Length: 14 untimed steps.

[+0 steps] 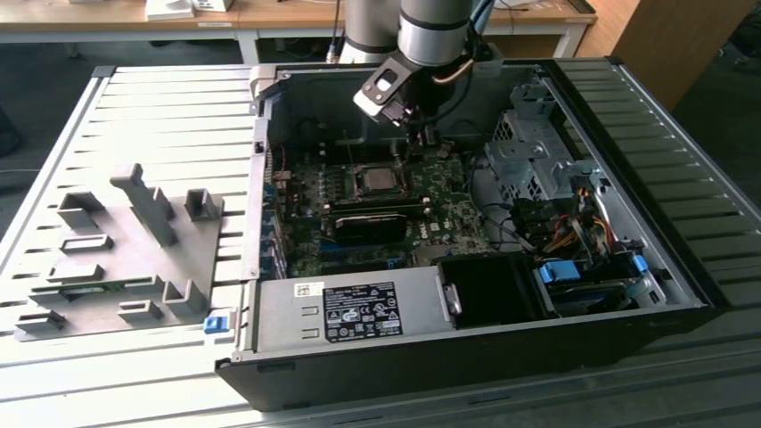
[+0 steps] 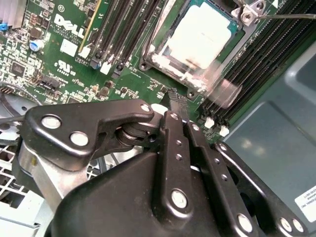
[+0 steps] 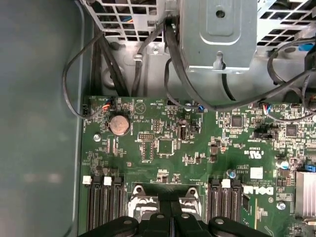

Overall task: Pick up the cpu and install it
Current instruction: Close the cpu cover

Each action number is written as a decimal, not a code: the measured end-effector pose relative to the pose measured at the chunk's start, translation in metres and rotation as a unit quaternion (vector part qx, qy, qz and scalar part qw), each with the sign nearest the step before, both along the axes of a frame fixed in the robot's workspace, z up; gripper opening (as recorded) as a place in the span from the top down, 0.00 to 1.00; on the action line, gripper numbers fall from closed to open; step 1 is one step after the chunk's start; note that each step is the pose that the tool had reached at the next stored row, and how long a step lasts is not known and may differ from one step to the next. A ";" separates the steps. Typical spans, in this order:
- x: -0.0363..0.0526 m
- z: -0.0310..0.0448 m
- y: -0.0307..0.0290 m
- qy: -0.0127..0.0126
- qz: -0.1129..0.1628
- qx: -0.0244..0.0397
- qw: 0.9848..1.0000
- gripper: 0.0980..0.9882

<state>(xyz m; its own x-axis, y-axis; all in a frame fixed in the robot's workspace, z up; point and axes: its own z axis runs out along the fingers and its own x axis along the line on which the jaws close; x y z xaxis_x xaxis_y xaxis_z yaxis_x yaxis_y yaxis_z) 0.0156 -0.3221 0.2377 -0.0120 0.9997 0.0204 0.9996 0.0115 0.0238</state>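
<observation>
Black linkages of the hand [image 2: 176, 101] sit closest to my wrist cameras, fingers pinched together on nothing, tips near a corner of the socket [image 2: 149, 59]. Everything rests on a slatted metal table [image 1: 155, 116], with wooden desks [image 1: 298, 13] behind it. An open computer case [image 1: 696, 285] lies on the slats. A grey moulded fixture [image 1: 119, 259] sits apart at the exterior view's left. Inside, the arm reaches down between the case wall and the drive cage [image 1: 529, 152]. I see the cpu [image 1: 378, 180] seated in the socket on the motherboard [image 1: 446, 209], memory slots [image 2: 123, 29] alongside and the power supply [image 1: 345, 312] at the near edge.
</observation>
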 end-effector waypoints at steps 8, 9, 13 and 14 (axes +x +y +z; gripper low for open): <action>-0.0289 -0.0073 0.0000 0.000 0.000 0.001 1.000 0.99; -0.0318 -0.0081 0.0000 0.000 0.000 0.001 1.000 0.99; -0.0384 -0.0111 -0.0001 0.000 0.000 0.003 1.000 0.99; -0.0405 -0.0118 0.0000 0.000 0.000 0.003 1.000 0.99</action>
<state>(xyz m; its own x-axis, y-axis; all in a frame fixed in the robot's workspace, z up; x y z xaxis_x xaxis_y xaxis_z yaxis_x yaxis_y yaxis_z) -0.0249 -0.3222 0.2259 -0.0123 0.9996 0.0270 0.9996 0.0116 0.0239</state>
